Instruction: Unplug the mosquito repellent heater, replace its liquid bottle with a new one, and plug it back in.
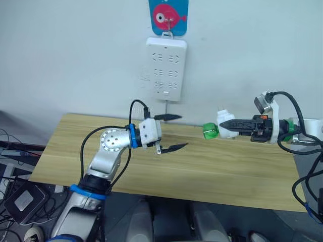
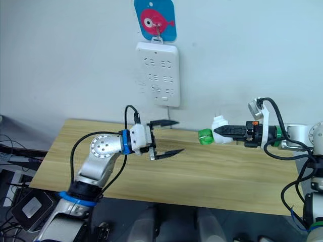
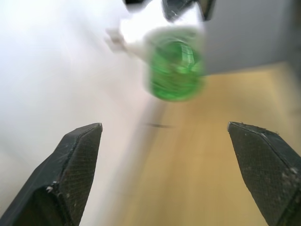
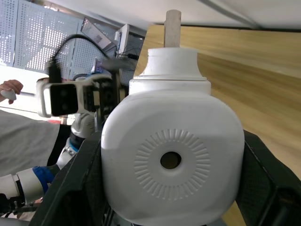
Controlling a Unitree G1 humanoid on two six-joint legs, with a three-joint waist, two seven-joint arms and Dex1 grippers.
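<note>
My right gripper [image 1: 224,125] is shut on the mosquito repellent heater [image 1: 225,124], a small white rounded unit held above the table's right part. A green liquid bottle [image 1: 210,131] sticks out of the heater toward my left arm, and the prongs [image 1: 220,108] point up. In the right wrist view the heater [image 4: 171,160] shows its round-holed face between the black fingers [image 4: 268,179]. My left gripper [image 1: 182,131] hangs open a short way left of the bottle, apart from it, with its jaws wide. Beyond its fingertips [image 3: 80,146], the left wrist view shows the green bottle [image 3: 176,68].
A long white power strip [image 1: 166,60] hangs on the wall under a blue fish hook [image 1: 168,17], above the wooden table [image 1: 202,176]. Cables and a grey box [image 1: 20,201] lie on the floor at the left. A person's hand [image 4: 9,89] shows far off.
</note>
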